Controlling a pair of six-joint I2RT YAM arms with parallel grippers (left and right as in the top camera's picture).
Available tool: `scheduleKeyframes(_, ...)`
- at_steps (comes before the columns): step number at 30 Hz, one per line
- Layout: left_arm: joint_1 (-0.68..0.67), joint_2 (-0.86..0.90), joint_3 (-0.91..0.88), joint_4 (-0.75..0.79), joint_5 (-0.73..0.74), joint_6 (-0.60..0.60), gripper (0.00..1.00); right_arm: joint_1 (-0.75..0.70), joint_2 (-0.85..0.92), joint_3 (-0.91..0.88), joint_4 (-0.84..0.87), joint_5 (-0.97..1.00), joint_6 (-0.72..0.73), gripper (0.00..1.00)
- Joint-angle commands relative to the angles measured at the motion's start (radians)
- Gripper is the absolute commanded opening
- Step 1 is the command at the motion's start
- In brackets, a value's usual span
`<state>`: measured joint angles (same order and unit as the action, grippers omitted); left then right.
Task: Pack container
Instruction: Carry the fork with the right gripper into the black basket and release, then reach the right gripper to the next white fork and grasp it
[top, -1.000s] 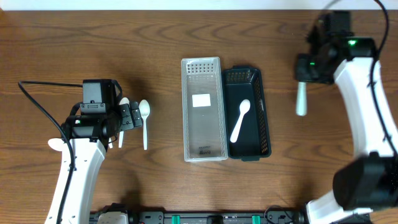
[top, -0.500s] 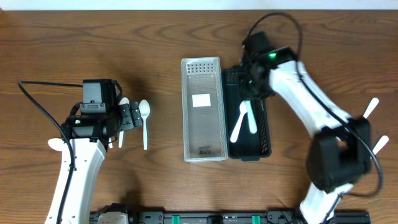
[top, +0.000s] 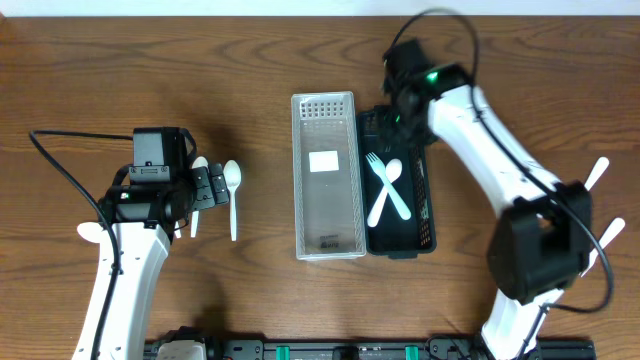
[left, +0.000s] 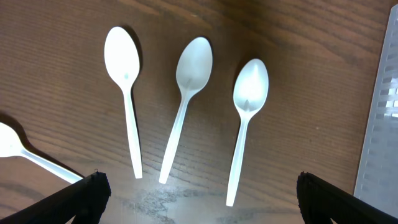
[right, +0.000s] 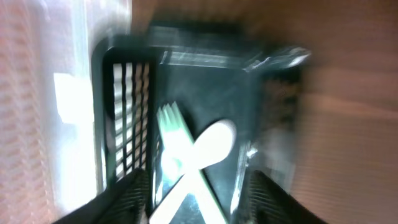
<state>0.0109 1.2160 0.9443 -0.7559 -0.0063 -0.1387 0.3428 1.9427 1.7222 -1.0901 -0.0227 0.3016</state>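
The black container (top: 425, 205) stands mid-table and holds a white spoon (top: 384, 192) crossed by a white fork (top: 388, 183). In the blurred right wrist view the same fork (right: 171, 134) and spoon (right: 211, 144) lie in the container (right: 124, 87). My right gripper (top: 402, 112) hovers over the container's far end, open (right: 196, 202), with nothing between its fingers. Over three white spoons (left: 189, 93) on the wood, my left gripper (left: 199, 199) is wide open and touches none of them. One of these spoons (top: 232, 195) shows beside the left gripper (top: 208, 188) from overhead.
A clear plastic tray (top: 327, 215) lies right against the container's left side; its edge (left: 380, 118) shows in the left wrist view. A fourth spoon (left: 25, 152) lies further left. Two white utensils (top: 597, 172) rest near the table's right edge.
My right arm swung from the table's right side to over the black container with a white fork, then opened; the fork now lies across the spoon. The left arm has not moved.
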Motion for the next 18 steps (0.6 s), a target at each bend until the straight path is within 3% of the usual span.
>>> scheduleKeyframes(1,-0.004,0.000,0.022,-0.003,-0.005,-0.013,0.98,-0.124,-0.130,0.103,-0.033,0.137,0.091,0.62)
scheduleKeyframes(3,-0.004,0.000,0.022,-0.003,-0.005,-0.013,0.98,-0.223,-0.168,0.111,-0.048,0.150,0.132,0.64)
scheduleKeyframes(6,-0.004,0.000,0.022,-0.003,-0.005,-0.013,0.98,-0.396,-0.185,0.110,-0.087,0.146,0.174,0.78)
scheduleKeyframes(8,-0.004,0.000,0.022,-0.003,-0.005,-0.013,0.98,-0.512,-0.175,0.105,-0.109,0.143,0.172,0.82)
scheduleKeyframes(13,-0.004,0.000,0.022,-0.003,-0.005,-0.013,0.98,-0.753,-0.110,0.077,-0.115,0.137,0.082,0.86)
scheduleKeyframes(18,-0.004,0.000,0.022,-0.003,-0.005,-0.013,0.98,-0.895,0.008,0.051,-0.114,0.128,0.013,0.91)
